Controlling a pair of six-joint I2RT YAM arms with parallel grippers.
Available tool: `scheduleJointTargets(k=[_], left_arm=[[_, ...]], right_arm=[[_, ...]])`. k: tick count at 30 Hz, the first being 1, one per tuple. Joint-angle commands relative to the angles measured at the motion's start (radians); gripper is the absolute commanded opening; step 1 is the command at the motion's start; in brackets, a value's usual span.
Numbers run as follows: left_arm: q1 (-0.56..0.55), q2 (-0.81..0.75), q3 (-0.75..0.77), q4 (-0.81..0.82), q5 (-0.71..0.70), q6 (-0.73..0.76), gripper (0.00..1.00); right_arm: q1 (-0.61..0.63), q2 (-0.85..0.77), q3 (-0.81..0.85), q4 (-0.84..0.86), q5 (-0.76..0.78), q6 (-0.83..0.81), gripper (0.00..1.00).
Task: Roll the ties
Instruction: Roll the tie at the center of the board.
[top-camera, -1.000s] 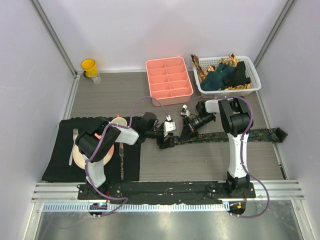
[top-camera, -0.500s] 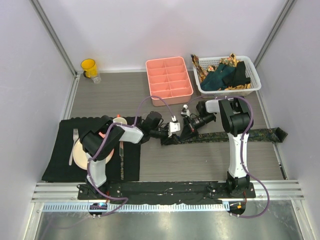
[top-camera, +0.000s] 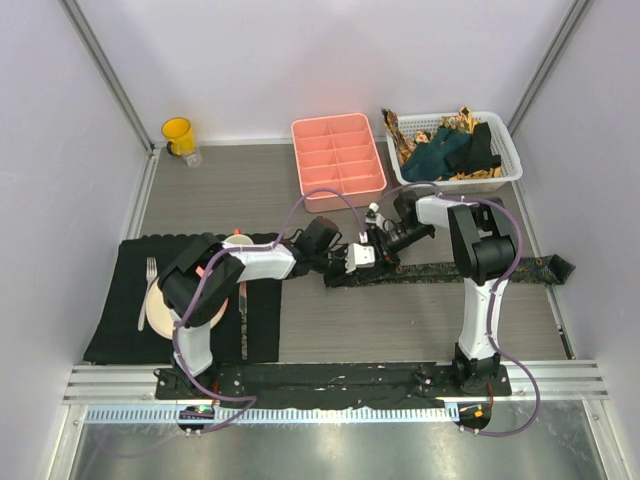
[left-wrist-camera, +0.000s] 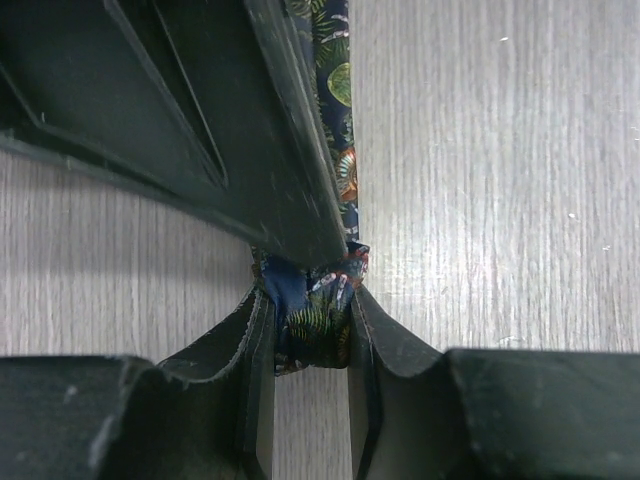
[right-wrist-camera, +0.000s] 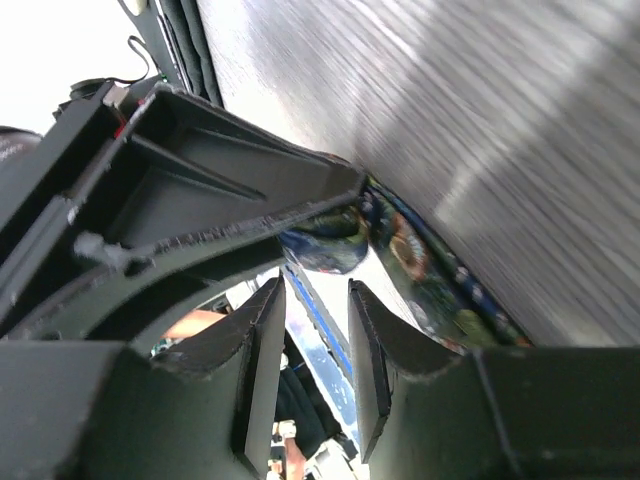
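And the left gripper (left-wrist-camera: 308, 305) pinches the dark patterned tie (left-wrist-camera: 335, 90) at its rolled end; right gripper (right-wrist-camera: 313, 292) alongside, slightly parted, empty.

Two arms at the near edge, one gripper apiece: left gripper (left-wrist-camera: 308, 308), right gripper (right-wrist-camera: 315, 300). One dark patterned tie (top-camera: 440, 270) flat toward the right edge. At least three more ties (top-camera: 440, 155) in one white basket (top-camera: 470, 183), far right corner. One pink tray (top-camera: 345, 201), eight compartments. One yellow cup (top-camera: 178, 133), far left corner. One black placemat (top-camera: 115, 300), one plate (top-camera: 157, 310), one fork (top-camera: 146, 290), one knife (top-camera: 243, 315).
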Motion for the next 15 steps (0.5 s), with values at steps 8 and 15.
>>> scheduleJointTargets(k=[8, 15], left_arm=[[-0.02, 0.016, 0.042, -0.189, -0.127, -0.019, 0.13], [-0.02, 0.008, 0.037, -0.21, -0.079, 0.006, 0.18]], right_arm=[[0.067, -0.006, 0.006, 0.156, 0.119, 0.171, 0.39], [0.061, 0.014, 0.0, 0.208, 0.202, 0.189, 0.05]])
